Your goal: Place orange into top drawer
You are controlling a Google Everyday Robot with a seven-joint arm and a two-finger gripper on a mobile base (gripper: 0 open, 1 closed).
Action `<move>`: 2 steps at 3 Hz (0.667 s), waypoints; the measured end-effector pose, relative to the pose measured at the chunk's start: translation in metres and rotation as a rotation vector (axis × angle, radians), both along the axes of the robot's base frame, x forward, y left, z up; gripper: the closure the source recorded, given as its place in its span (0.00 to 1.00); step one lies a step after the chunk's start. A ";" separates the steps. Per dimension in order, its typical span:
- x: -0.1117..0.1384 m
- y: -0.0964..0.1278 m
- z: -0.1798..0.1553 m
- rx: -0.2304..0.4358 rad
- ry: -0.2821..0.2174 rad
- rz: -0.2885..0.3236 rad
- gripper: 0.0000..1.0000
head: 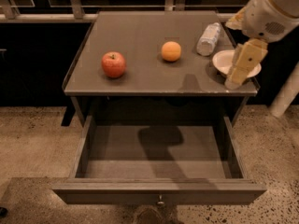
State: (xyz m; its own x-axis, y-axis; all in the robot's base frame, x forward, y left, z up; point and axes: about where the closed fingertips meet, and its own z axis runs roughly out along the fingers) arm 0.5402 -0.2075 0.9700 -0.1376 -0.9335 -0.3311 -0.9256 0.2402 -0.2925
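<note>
The orange [171,51] sits on the grey table top, right of centre, toward the back. The top drawer [159,192] is pulled wide open below the table, its inside is bare, and a small metal knob [160,201] sits at the middle of its front panel. My gripper [235,80] hangs from the cream arm at the upper right, over the table's right front corner and in front of the white bowl. It is to the right of the orange and apart from it, holding nothing that I can see.
A red apple [113,64] sits on the table's left side. A clear plastic bottle [208,38] lies at the back right. A white bowl [224,61] sits near the right edge, partly hidden by the gripper. A railing runs behind the table.
</note>
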 end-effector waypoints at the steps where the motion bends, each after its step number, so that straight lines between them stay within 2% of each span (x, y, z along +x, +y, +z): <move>1: 0.054 0.022 -0.008 0.072 -0.022 0.067 0.00; 2: 0.127 0.062 -0.029 0.134 -0.007 0.142 0.00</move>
